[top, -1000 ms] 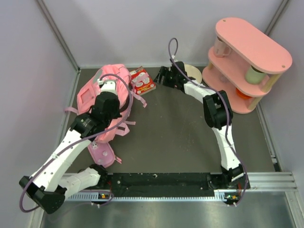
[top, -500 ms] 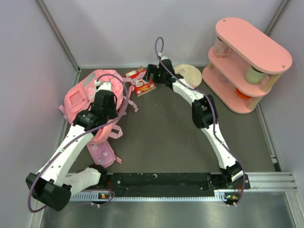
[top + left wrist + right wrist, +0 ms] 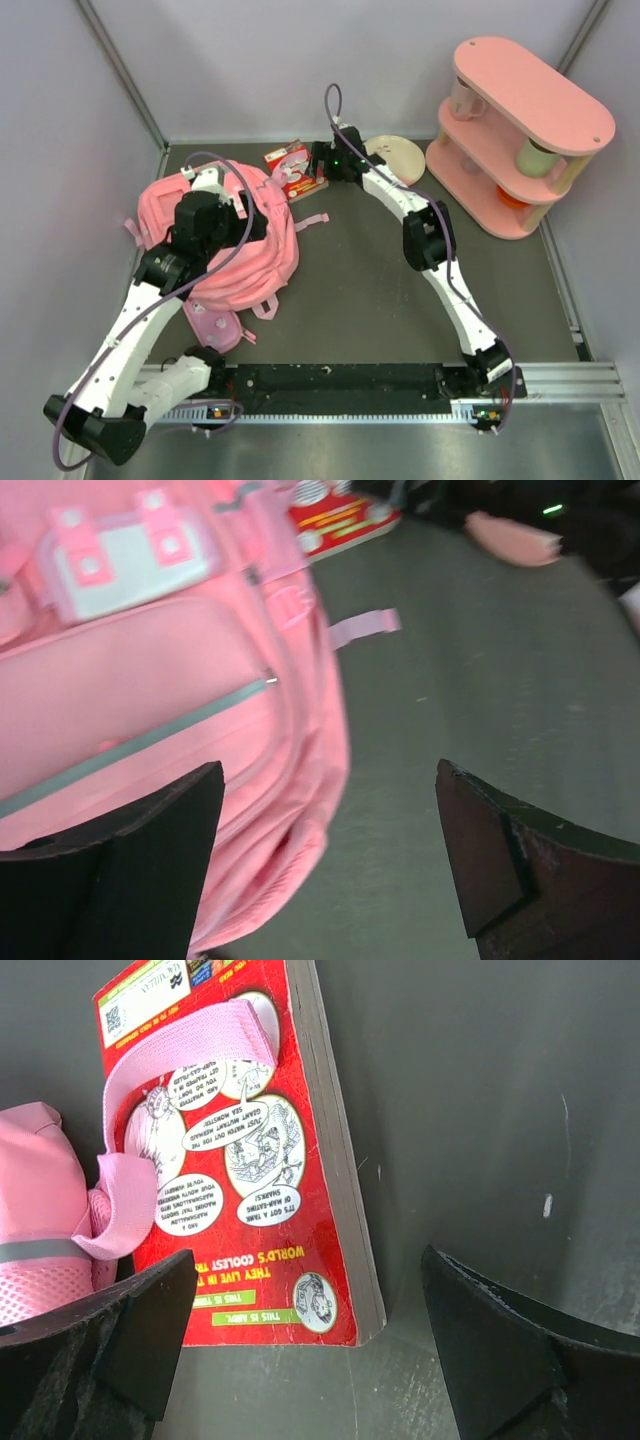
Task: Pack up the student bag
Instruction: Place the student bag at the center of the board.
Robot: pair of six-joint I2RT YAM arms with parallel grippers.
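The student bag (image 3: 245,255) is a large pink backpack lying flat on the left of the table, front side up. Its white-and-mint patch (image 3: 125,565) and grey stripe show in the left wrist view. Above the bag's right part hangs my left gripper (image 3: 252,222), open (image 3: 330,870), with nothing between its fingers. A red comic book (image 3: 291,168) lies behind the bag, with a pink bag strap (image 3: 170,1055) draped across its cover. My right gripper (image 3: 318,170) stands open (image 3: 305,1350) just beside the book's (image 3: 240,1150) right edge, apart from it.
A small pink pouch (image 3: 213,325) lies by the left arm's base. A pale round disc (image 3: 398,155) sits behind the right gripper. A pink three-tier shelf (image 3: 520,120) with cups stands at the back right. Walls close in the left and back sides.
My left gripper has opened and let go of the bag, which has dropped flat and spread rightward. My right gripper has moved slightly left and down beside the red book.
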